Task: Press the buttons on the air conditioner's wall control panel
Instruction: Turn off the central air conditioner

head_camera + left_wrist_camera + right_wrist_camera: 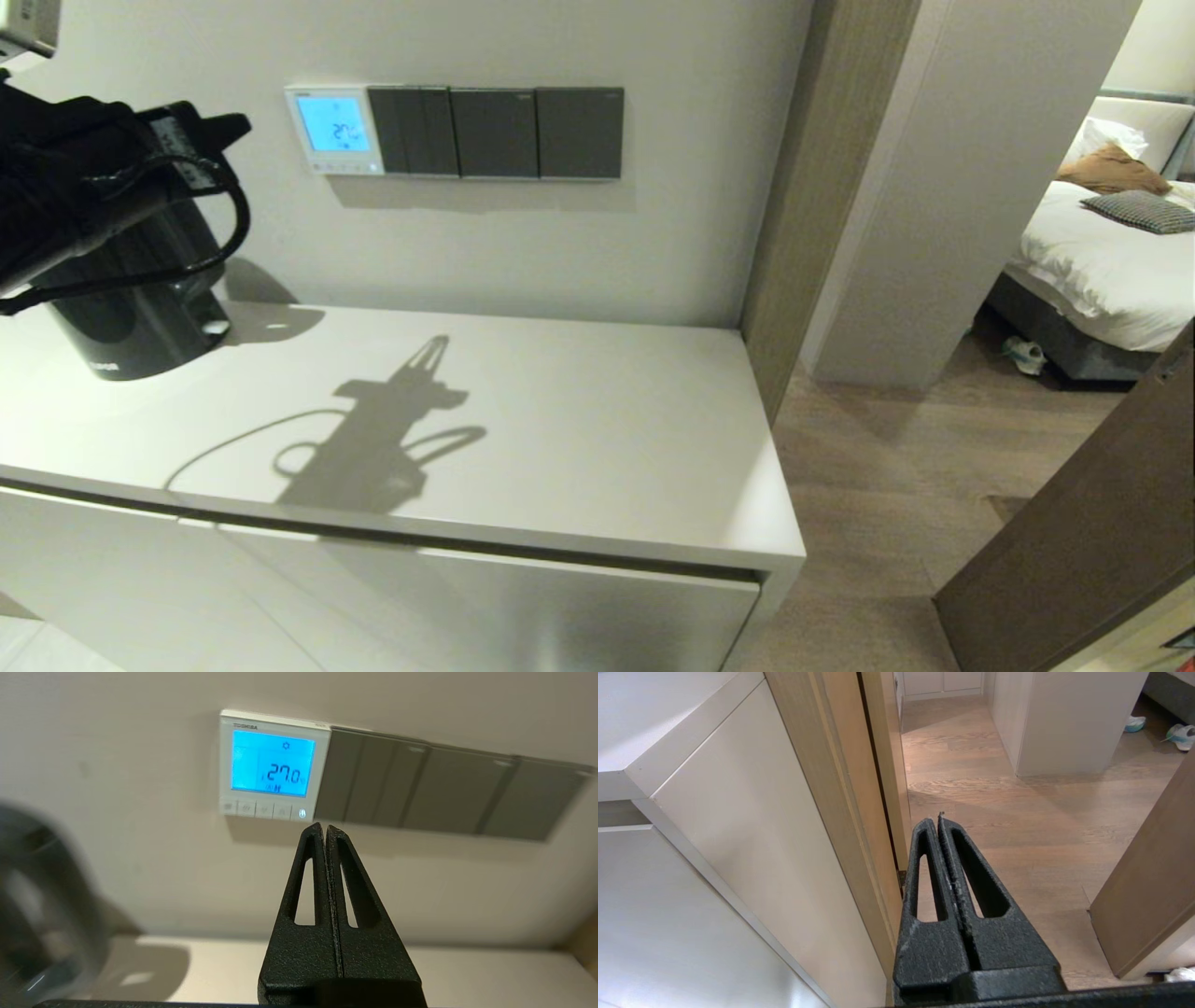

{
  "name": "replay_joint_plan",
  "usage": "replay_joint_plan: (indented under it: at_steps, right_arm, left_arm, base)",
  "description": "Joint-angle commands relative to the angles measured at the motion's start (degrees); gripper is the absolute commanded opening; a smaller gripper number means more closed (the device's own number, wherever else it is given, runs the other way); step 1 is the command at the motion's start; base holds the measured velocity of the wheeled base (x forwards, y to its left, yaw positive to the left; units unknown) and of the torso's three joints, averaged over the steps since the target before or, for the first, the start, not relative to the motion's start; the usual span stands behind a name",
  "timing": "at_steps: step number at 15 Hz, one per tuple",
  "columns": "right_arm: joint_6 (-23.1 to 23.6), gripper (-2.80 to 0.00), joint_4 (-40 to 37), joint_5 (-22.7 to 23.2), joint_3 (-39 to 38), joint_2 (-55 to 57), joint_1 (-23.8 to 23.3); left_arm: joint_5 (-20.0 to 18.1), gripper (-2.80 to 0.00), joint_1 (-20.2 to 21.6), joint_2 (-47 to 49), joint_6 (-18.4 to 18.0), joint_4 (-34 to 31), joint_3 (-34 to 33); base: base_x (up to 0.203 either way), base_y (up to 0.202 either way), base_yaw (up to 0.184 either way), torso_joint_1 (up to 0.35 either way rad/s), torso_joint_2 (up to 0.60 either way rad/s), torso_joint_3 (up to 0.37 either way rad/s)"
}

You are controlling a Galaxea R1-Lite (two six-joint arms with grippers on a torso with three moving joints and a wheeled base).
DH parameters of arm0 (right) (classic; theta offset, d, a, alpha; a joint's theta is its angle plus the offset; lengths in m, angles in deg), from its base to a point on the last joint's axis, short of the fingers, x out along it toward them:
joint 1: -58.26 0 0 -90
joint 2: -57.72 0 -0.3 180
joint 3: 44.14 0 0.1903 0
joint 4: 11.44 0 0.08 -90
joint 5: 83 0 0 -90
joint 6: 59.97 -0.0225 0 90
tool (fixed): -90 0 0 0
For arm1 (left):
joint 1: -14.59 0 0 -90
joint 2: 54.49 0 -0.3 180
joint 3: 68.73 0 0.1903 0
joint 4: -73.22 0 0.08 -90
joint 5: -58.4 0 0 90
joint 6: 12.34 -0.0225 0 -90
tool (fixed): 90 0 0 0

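The white wall control panel (pixel 334 129) hangs on the wall with its screen lit light blue, showing 27.0; it also shows in the left wrist view (pixel 273 765). The buttons (pixel 341 167) run in a row along its lower edge (pixel 264 810), and the one nearest the dark plates glows. My left gripper (pixel 235 124) is shut and empty. It is held in the air to the left of the panel, short of the wall, with its tips (pixel 324 828) just below the glowing key. My right gripper (pixel 937 822) is shut and empty, low beside the cabinet's side.
Three dark grey switch plates (pixel 495 133) adjoin the panel on its right. A dark cylindrical appliance (pixel 131 308) stands on the white cabinet top (pixel 579 439) under my left arm. A wooden door frame (pixel 794 205) and a brown door (pixel 1092 541) are to the right.
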Motion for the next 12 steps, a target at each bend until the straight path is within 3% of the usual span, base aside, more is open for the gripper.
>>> replay_joint_plan:
  at_steps: [1,5,12]
  right_arm:
    - [-0.02,-2.8,0.0,0.05,-0.09,0.08,0.02]
    - [-0.02,-2.8,0.0,0.01,-0.09,0.08,0.02]
    - [-0.02,-2.8,0.0,0.01,-0.09,0.08,0.02]
  left_arm:
    - [-0.09,-2.8,0.51,-11.18,-1.0,-0.02,-7.18]
    - [-0.11,-2.8,0.84,-25.64,-3.02,-1.38,-18.65]
    - [0.26,-2.8,1.18,-49.31,-3.37,-11.8,-33.54]
  base:
    - [0.0,0.0,0.0,0.0,0.0,0.0]
    - [0.0,0.0,0.0,0.0,0.0,0.0]
    - [0.0,0.0,0.0,0.0,0.0,0.0]
